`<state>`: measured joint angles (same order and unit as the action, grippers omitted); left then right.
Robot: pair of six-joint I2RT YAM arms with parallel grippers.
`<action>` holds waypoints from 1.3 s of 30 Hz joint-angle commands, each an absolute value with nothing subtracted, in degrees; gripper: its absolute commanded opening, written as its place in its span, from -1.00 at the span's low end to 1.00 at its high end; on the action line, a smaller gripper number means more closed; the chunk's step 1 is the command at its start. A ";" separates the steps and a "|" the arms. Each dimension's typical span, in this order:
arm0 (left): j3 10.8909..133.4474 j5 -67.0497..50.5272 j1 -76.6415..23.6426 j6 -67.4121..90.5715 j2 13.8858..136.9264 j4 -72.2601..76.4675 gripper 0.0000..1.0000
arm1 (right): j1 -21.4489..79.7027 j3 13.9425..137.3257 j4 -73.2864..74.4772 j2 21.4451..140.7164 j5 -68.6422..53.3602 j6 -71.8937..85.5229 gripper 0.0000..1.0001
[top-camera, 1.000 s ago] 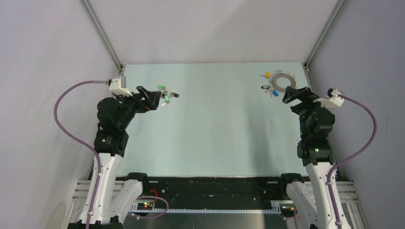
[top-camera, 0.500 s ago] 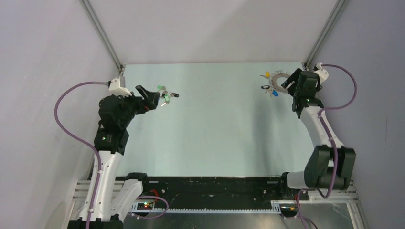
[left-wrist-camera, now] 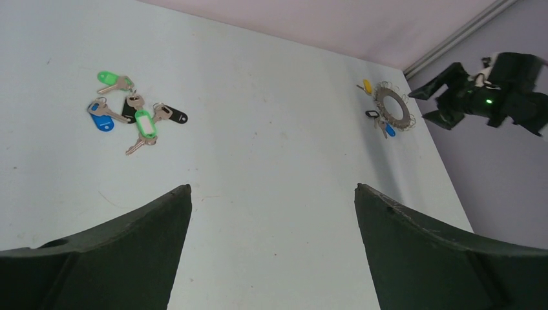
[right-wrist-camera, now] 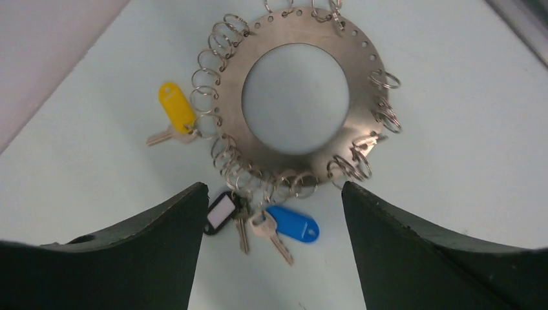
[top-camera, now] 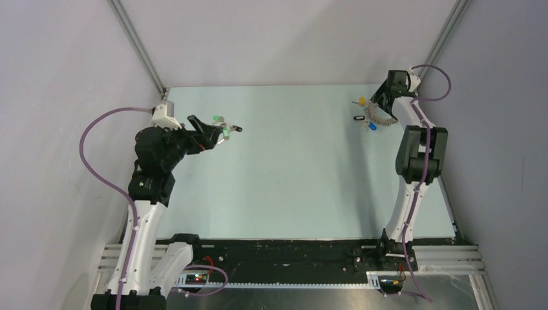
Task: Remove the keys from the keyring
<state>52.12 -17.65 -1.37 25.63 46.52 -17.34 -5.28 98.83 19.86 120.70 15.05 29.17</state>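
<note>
The keyring [right-wrist-camera: 359,110], a flat silver ring studded with small loops, lies at the table's far right. It still carries a yellow-tagged key [right-wrist-camera: 176,107], a black-tagged key [right-wrist-camera: 221,212] and a blue-tagged key [right-wrist-camera: 294,225]. My right gripper [right-wrist-camera: 274,185] is open and hovers above the ring's near rim, partly hiding the ring in the top view [top-camera: 377,120]. My left gripper [left-wrist-camera: 271,187] is open and empty. It hovers at the far left beside a loose pile of keys [left-wrist-camera: 132,116] with green, blue and black tags.
The enclosure's back wall and corner posts [top-camera: 446,39] stand close behind the keyring. The loose key pile also shows in the top view [top-camera: 223,130], just past my left gripper [top-camera: 210,132]. My right arm [top-camera: 417,148] is stretched far out along the right edge.
My right arm has stretched forward from a folded pose, carrying its gripper from just short of the keyring to over it. My left arm has barely moved.
</note>
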 commanded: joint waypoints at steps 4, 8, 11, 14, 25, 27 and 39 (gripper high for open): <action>54.67 -18.94 -1.32 25.87 45.57 -16.24 0.96 | -5.15 115.44 31.19 133.89 18.01 30.38 0.46; 54.74 -18.73 -1.32 25.79 45.53 -16.19 0.97 | -6.01 126.08 36.62 140.11 16.51 30.99 0.36; 54.95 -18.76 -1.33 25.84 45.82 -16.25 0.97 | -6.22 130.53 40.98 142.74 14.72 30.46 0.43; 55.07 -18.81 -1.25 25.68 46.00 -16.26 0.96 | -7.30 133.61 43.14 144.62 7.82 32.02 0.50; 55.05 -18.80 -1.05 25.63 45.66 -16.34 0.96 | -7.27 135.03 50.62 148.06 -1.68 40.15 0.50; 54.76 -18.74 -1.05 25.55 45.37 -16.35 0.96 | -6.62 133.81 51.26 147.49 -3.77 41.46 0.50; 55.13 -16.92 -0.97 24.81 44.42 -17.35 0.96 | 5.00 97.69 39.49 124.51 -6.23 46.35 0.47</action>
<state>52.73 -18.06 -1.34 25.45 45.32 -17.37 0.14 108.90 40.07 132.25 -4.51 43.62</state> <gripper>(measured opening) 0.983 0.741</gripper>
